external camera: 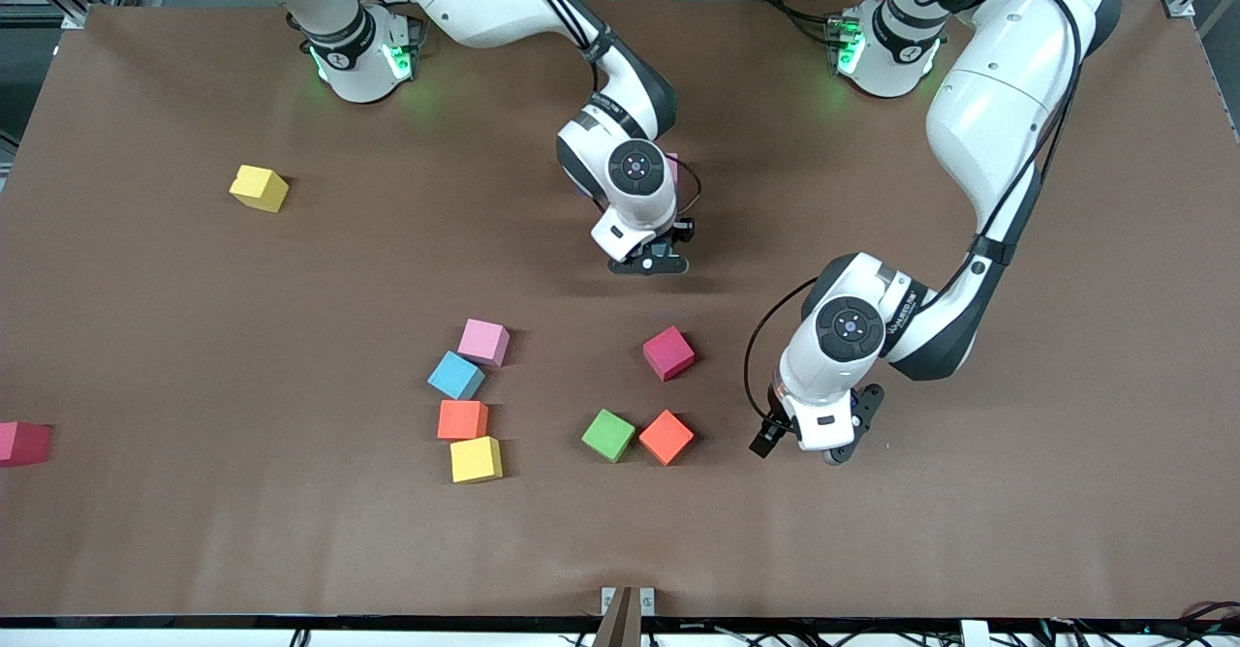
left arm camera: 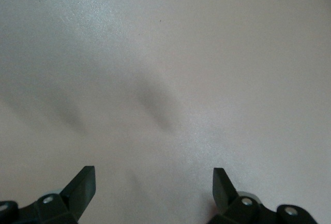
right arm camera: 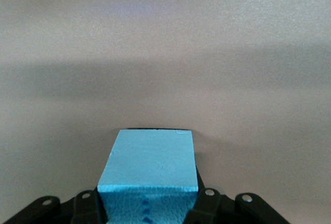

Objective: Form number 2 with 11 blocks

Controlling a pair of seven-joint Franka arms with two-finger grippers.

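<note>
My right fingers point(right arm camera: 147, 206): clamped on a light blue cube point(right arm camera: 150, 164), one finger pressed to each side of it, over bare brown tabletop point(external camera: 872, 550) near the middle; in the front view point(external camera: 651, 261) the cube itself was hidden under my wrist.
My left fingers point(left arm camera: 154, 182): spread wide with nothing between them, hanging low over bare tabletop toward the left arm's end point(external camera: 814, 448), beside the orange cube that sat by the green one.
Column of four cubes: pink cube point(external camera: 483, 342) farthest from the front camera, then a second light blue cube point(external camera: 456, 375), an orange cube point(external camera: 462, 419), and a yellow cube point(external camera: 476, 459) nearest; the pink and blue touched at a corner, the orange and yellow sat edge to edge, and the row ran somewhat crooked.
Magenta cube point(external camera: 668, 353): alone on the tabletop, nearer the camera than my right fingers' spot, turned at an angle.
Green cube point(external camera: 608, 435) and second orange cube point(external camera: 666, 437): side by side, just touching, nearer the camera than the magenta one.
Second yellow cube point(external camera: 259, 188): well apart from the rest, toward the right arm's end.
Red cube point(external camera: 23, 443): at the very edge of the front view at the right arm's end, partly cut off.
The number 2: not formed; only the crooked column and, apart from it, the green and orange pair stood together.
</note>
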